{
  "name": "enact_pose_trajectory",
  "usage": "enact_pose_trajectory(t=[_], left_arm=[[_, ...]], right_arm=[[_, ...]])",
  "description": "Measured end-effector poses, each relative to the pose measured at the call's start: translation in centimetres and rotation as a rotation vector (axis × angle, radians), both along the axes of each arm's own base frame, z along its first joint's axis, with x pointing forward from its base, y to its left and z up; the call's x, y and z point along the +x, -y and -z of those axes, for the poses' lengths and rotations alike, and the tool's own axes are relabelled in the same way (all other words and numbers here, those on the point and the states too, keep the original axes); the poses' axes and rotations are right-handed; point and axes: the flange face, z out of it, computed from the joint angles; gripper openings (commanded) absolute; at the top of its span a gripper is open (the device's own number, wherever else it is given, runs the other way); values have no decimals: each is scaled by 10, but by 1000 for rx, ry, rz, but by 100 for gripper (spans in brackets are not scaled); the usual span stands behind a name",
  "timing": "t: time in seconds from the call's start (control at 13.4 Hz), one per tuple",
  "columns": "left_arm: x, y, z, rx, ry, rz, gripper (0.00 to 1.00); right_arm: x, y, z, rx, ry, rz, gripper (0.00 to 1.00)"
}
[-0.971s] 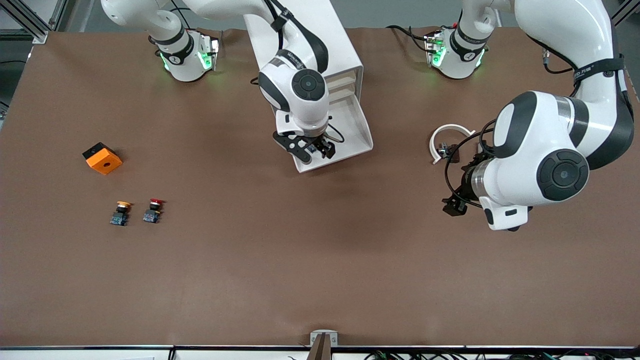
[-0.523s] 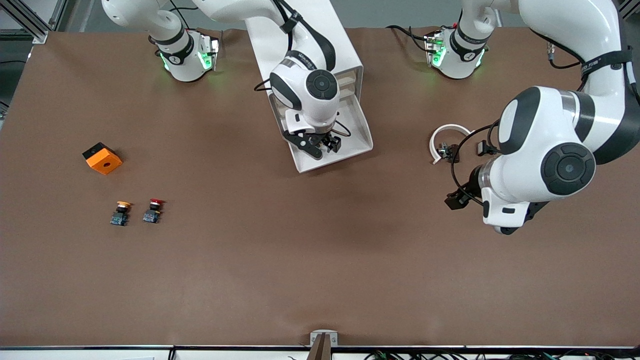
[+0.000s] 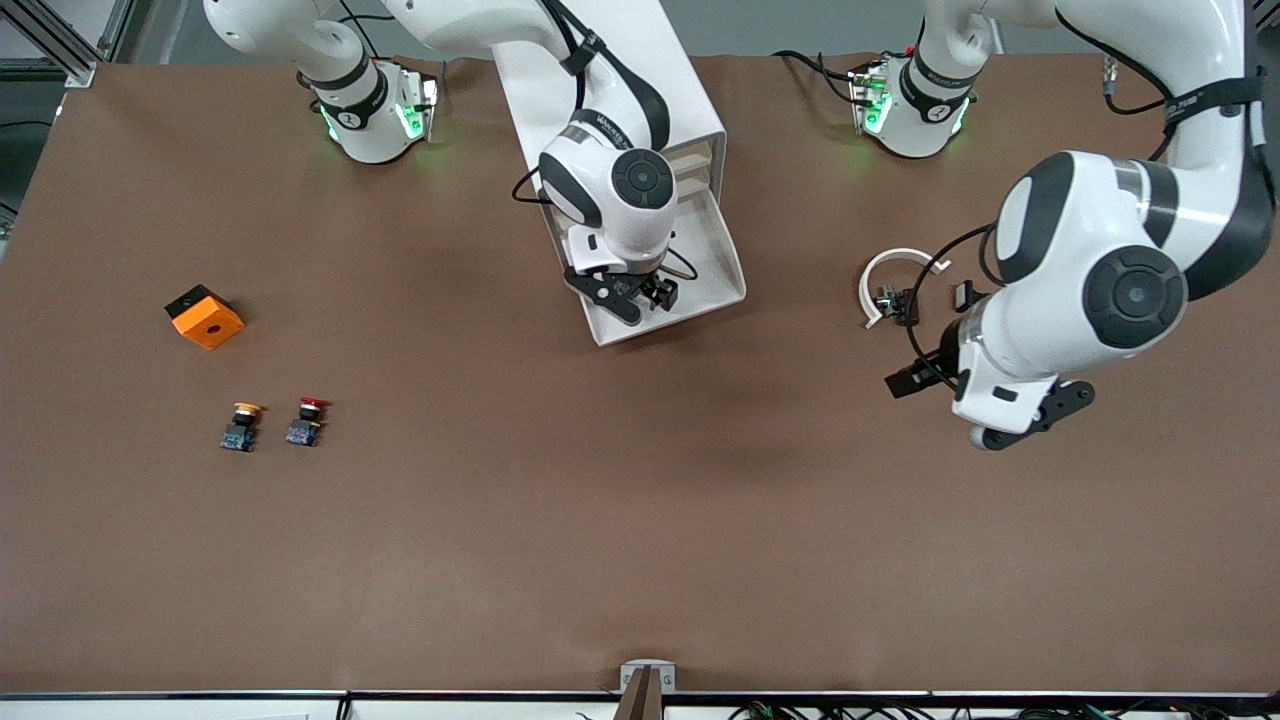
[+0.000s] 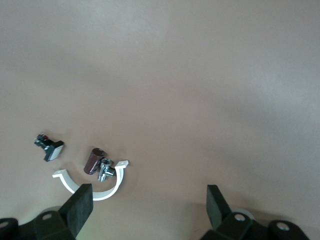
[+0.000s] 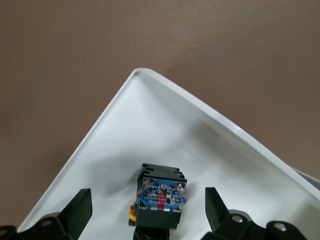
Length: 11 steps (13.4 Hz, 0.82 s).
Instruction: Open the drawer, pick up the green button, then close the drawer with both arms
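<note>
The drawer (image 3: 718, 262) stands pulled out of the white cabinet (image 3: 600, 60), a shallow white tray (image 5: 150, 125). In it lies the button (image 5: 161, 194), showing its black-and-blue body. My right gripper (image 3: 632, 297) hangs just over the drawer, open, with one finger to each side of the button (image 5: 147, 202) and not touching it. In the front view the button is hidden under this hand. My left gripper (image 3: 1030, 418) hangs open over bare table toward the left arm's end, with nothing between its fingers (image 4: 148, 200).
A white ring clamp (image 3: 893, 283) with small screws and a brown cylinder (image 4: 93, 160) lies beside the left hand. Toward the right arm's end sit an orange box (image 3: 204, 316), an orange-capped button (image 3: 241, 425) and a red-capped button (image 3: 305, 421).
The right gripper has come down a little over the button inside the drawer. The left hand has turned and drifted a little toward its own end of the table.
</note>
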Motion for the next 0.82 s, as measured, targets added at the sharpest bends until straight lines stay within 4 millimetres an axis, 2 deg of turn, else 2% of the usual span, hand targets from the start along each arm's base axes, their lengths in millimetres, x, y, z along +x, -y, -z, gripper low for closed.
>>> enact_pose_trajectory(t=[0.22, 0.37, 0.6, 0.75, 0.82], left_arm=[[-26, 30, 38, 16, -32, 71, 100], [-41, 40, 58, 23, -74, 96, 100], [-67, 46, 73, 30, -124, 121, 100], [-85, 53, 84, 33, -149, 145, 100], [-93, 56, 91, 34, -155, 155, 100]], right_arm=[[2, 1, 0, -2, 2, 16, 98], [2, 1, 1, -4, 2, 27, 82], [2, 2, 1, -4, 2, 31, 50], [2, 1, 1, -5, 2, 36, 46], [2, 1, 1, -5, 2, 39, 39]])
